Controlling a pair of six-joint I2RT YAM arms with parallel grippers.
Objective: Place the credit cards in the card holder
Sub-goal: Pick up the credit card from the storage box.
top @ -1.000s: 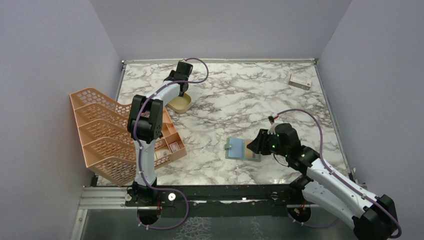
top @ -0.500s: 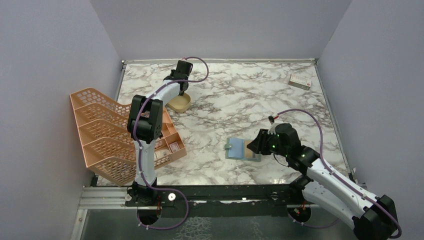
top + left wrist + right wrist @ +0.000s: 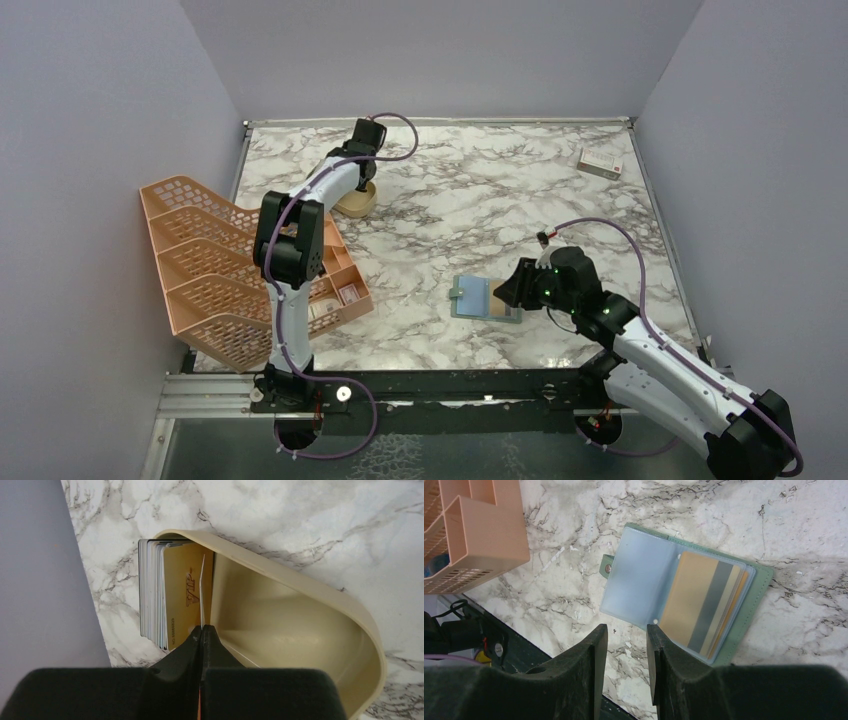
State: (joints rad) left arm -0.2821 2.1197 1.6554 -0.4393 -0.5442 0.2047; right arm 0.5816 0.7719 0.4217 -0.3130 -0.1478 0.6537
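The card holder [image 3: 639, 575] lies open on the marble, pale blue sleeves up, with tan-orange credit cards [image 3: 701, 605] tucked in its right half. It also shows in the top view [image 3: 472, 296]. My right gripper [image 3: 626, 630] is open and empty, hovering at the holder's near edge [image 3: 505, 293]. My left gripper [image 3: 201, 627] is shut on one thin credit card [image 3: 202, 590], seen edge-on. It holds the card beside a stack of cards [image 3: 160, 595] standing in the gold oval tin [image 3: 300, 620]. In the top view this gripper [image 3: 362, 168] is over the tin [image 3: 355, 203].
An orange mesh file rack [image 3: 220, 260] stands at the left edge, its corner in the right wrist view [image 3: 474, 530]. A white box with a red mark [image 3: 600, 163] lies at the far right. The table's near rail [image 3: 430, 385] runs along the front.
My left wrist has shifted slightly back and left over the tin, and the tin moved a little with it. The right arm and card holder have not moved.
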